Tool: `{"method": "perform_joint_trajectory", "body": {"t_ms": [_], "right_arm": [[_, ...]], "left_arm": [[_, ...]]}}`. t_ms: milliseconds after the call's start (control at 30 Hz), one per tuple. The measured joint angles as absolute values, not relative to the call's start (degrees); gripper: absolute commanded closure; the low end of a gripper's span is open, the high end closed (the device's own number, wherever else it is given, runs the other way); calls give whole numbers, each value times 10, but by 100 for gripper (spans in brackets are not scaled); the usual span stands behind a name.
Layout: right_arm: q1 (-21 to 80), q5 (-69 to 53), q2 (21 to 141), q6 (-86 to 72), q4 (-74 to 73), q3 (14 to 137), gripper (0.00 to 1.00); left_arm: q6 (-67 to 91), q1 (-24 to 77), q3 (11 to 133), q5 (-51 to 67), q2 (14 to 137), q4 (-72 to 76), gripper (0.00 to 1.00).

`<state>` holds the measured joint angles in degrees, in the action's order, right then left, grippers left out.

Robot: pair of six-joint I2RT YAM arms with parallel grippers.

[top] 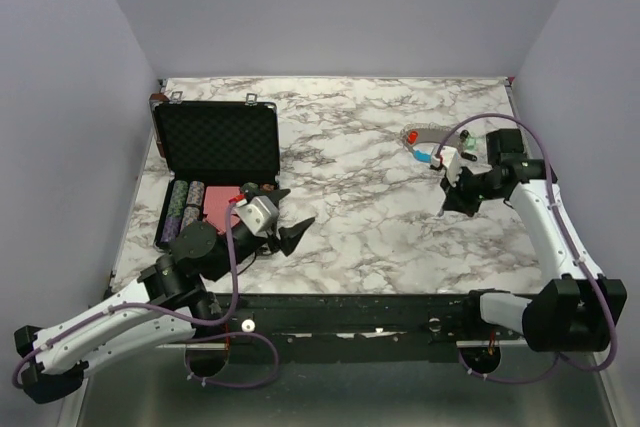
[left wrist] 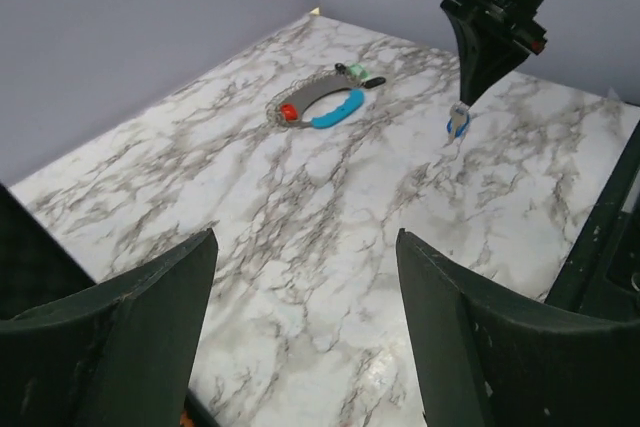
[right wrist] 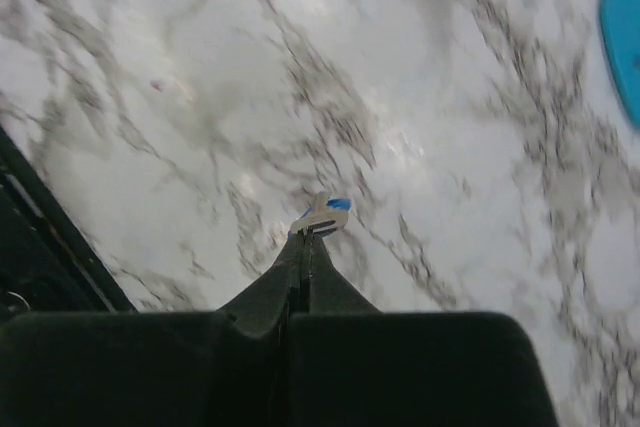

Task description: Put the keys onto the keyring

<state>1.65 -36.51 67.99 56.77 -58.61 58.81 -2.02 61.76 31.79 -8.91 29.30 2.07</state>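
Note:
The keyring lies curled on the marble at the far right, a grey strap with a light-blue section. A red key sits at one end of it and a green key at the other. In the top view the keyring lies just beyond my right gripper. That gripper is shut on the blue key, pinched at its tips well above the table, also visible as the blue key from the left wrist. My left gripper hangs open and empty over bare marble, high up, a little left of the middle.
An open black foam-lined case stands at the back left, with rows of poker chips and a red block in its lower half, close behind my left gripper. The black rail runs along the table's near edge.

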Motion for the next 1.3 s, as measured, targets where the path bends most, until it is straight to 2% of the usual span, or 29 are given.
{"method": "perform_joint_trajectory", "body": {"t_ms": [167,433,633,1300], "right_arm": [[-55,-234,734,565,-580,589,100],[-62,-130,872,544,-549,608,99],[-55,-128,955,503,-502,647,99],[-10,-151,1027,395,-396,679,99]], "left_arm": [[-48,604,338,-107,260,-89,18],[-74,604,294,-113,221,-160,17],[-82,603,294,-118,207,-164,17],[-90,595,294,-122,204,-170,17]]}}
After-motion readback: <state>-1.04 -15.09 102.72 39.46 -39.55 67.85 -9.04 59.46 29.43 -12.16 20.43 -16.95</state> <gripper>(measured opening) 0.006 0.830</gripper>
